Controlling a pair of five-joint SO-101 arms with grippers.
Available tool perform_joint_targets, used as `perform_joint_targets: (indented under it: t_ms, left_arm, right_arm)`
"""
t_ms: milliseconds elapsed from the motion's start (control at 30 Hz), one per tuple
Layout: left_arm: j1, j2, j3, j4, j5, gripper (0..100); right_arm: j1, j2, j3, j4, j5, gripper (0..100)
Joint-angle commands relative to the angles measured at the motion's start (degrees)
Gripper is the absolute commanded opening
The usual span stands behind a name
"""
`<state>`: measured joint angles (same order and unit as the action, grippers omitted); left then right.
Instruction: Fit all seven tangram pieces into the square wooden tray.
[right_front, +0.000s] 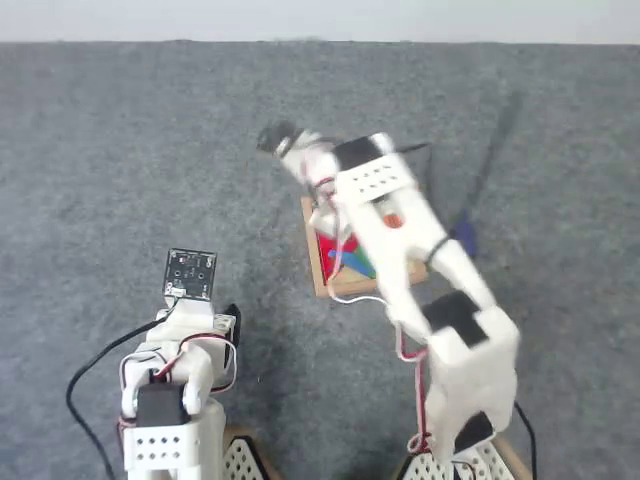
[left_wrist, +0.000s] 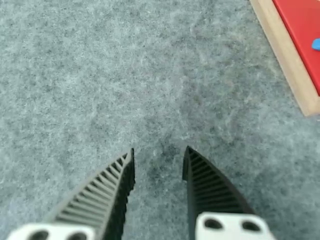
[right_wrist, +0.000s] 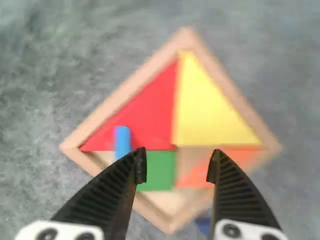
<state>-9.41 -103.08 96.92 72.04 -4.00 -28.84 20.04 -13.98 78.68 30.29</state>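
The square wooden tray (right_wrist: 100, 117) holds a red triangle (right_wrist: 145, 115), a yellow triangle (right_wrist: 205, 110), a green square (right_wrist: 160, 170) and an orange triangle (right_wrist: 200, 175). A small light blue piece (right_wrist: 121, 141) lies across the red triangle's edge. My right gripper (right_wrist: 177, 155) hovers open above the tray, holding nothing. In the high view the right arm (right_front: 400, 230) covers most of the tray (right_front: 318, 270). My left gripper (left_wrist: 159, 152) is open over bare carpet, with the tray's corner (left_wrist: 287, 60) off to one side. A dark blue piece (right_front: 463, 238) lies on the carpet right of the tray.
Grey carpet (right_front: 150, 150) covers the whole table. Both arm bases stand at the near edge, the left arm (right_front: 175, 390) drawn back near its base. A thin dark cable (right_front: 495, 150) runs across the carpet at the far right.
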Motion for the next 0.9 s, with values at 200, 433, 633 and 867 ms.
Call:
perform_joint_targets:
  t_ms: [200,433,633,867]
  left_arm:
    - [0.1,-1.6,-0.5,0.5,-0.4,15]
    - [0.1,-1.6,-0.5,0.5,-0.4,15]
    - [0.1,-1.6,-0.5,0.5,-0.4,15]
    - [0.1,-1.6,-0.5,0.5,-0.4,15]
  right_arm:
    - [0.5,-39.0,32.1,-14.3,-8.3,6.3]
    - [0.2,-43.3,58.5,-32.3,-8.5,5.8]
    - [-3.6,-38.1,58.7,-33.2,-8.6,5.8]
    - [-2.9,-32.0,55.6,-34.0,-8.8,5.8]
